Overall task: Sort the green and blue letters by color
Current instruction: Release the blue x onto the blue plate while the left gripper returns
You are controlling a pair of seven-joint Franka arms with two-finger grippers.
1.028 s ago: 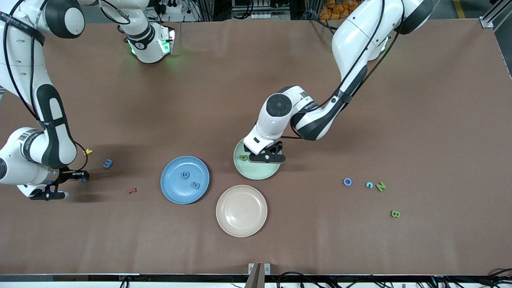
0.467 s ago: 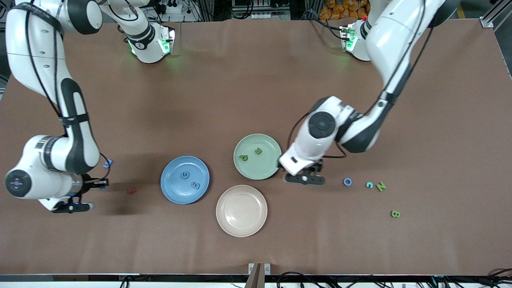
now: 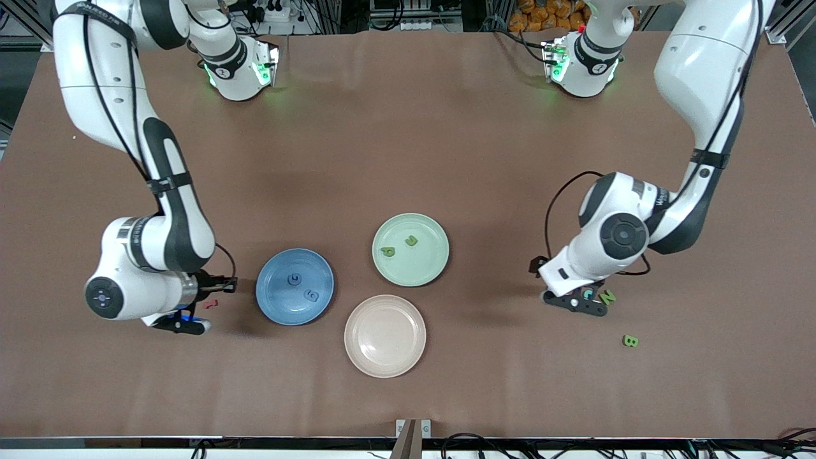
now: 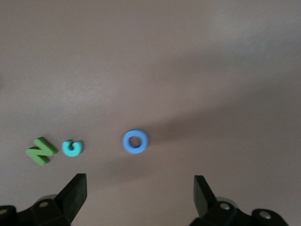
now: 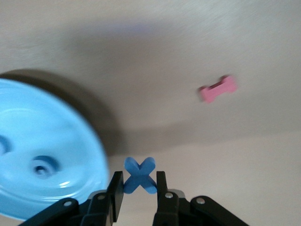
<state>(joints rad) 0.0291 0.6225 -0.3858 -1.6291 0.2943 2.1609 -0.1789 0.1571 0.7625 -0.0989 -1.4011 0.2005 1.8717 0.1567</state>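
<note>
On the brown bench [image 3: 408, 159], the right pincer [image 5: 137, 194], clamped on a blue X letter [image 5: 139, 175], should carry it fully over the blue plate [image 3: 274, 306] before letting go, while the left pincer [image 4: 137, 193], spread apart, hangs above the blue O [image 4: 135, 141].

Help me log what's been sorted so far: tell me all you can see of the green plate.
The green plate is round, pale green, matte, plastic-looking, with a shallow raised rim. It lies flat near the table's middle, farther from the front camera than the pink plate and beside the blue plate, touching neither. Two green letters lie on it, slightly apart. No gripper touches it.
</note>
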